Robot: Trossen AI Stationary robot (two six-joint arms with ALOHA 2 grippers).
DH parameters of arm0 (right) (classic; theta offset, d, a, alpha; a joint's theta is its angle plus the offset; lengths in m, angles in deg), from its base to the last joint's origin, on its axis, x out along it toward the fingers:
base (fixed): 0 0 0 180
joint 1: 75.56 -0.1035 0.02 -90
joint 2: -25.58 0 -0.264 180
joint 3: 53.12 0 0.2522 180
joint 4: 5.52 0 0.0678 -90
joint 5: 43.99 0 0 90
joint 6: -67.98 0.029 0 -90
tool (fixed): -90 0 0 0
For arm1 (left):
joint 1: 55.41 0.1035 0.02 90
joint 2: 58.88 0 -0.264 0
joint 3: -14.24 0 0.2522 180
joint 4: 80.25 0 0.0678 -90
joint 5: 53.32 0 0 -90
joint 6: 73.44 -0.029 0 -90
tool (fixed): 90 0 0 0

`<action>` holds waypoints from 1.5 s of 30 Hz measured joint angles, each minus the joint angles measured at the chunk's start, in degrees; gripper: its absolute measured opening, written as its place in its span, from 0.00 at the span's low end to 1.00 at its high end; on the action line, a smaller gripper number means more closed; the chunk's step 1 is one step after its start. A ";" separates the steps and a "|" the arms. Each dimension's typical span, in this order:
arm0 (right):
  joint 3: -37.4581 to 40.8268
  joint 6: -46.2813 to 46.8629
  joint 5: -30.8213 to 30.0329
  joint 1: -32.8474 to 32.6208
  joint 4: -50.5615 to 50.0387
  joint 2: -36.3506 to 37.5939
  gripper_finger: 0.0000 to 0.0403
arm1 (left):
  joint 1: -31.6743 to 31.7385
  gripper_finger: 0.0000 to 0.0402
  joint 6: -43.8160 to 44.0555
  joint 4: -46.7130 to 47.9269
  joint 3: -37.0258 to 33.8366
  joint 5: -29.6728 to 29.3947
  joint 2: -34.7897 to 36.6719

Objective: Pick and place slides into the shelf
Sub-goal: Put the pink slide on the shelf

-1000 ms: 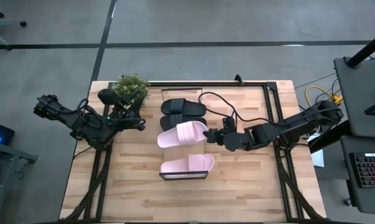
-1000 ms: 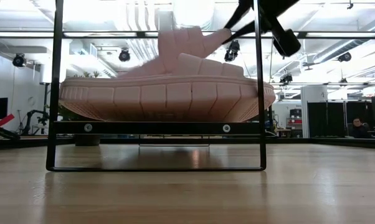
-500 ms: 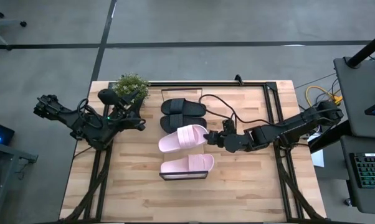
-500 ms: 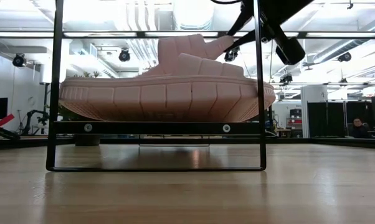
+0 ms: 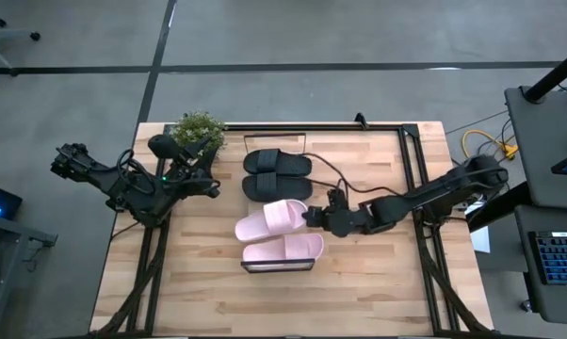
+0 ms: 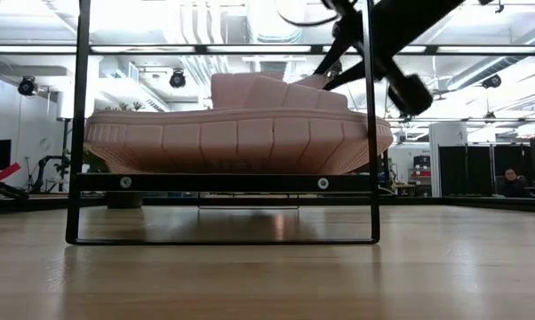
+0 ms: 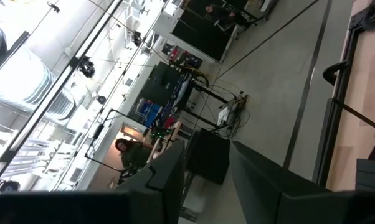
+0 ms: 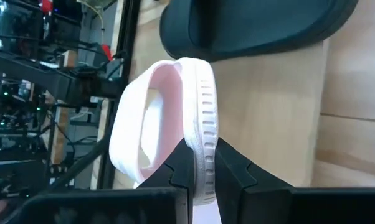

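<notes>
Right gripper (image 5: 312, 217): fingers (image 8: 182, 171) clamped on rim of second pink slide (image 5: 270, 219).
Held slide: extends ahead of fingertips, beside first pink slide (image 5: 283, 250) on shelf (image 5: 277, 267).
Black pair (image 5: 277, 174): beyond held slide.
Left gripper (image 5: 211, 188): parked aside, finger state unclear.

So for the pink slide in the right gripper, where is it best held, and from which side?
By the sole's edge at the end facing the right arm, as the right gripper does now: fingers shut across the thin ribbed rim of the pink slide. That end points toward the arm, and the rim is narrow enough to pinch. The left gripper waits by the plant.
</notes>
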 joint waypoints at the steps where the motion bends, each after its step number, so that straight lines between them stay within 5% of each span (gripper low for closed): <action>1: 0.00 0.05 -0.02 0.00 1.08 -0.90 0.07 | -0.02 0.28 -0.02 -0.02 0.00 0.00 0.00; 45: 5.62 5.98 1.66 0.98 -2.96 -0.57 0.07 | -0.02 0.28 -0.02 -0.02 0.00 -0.01 0.04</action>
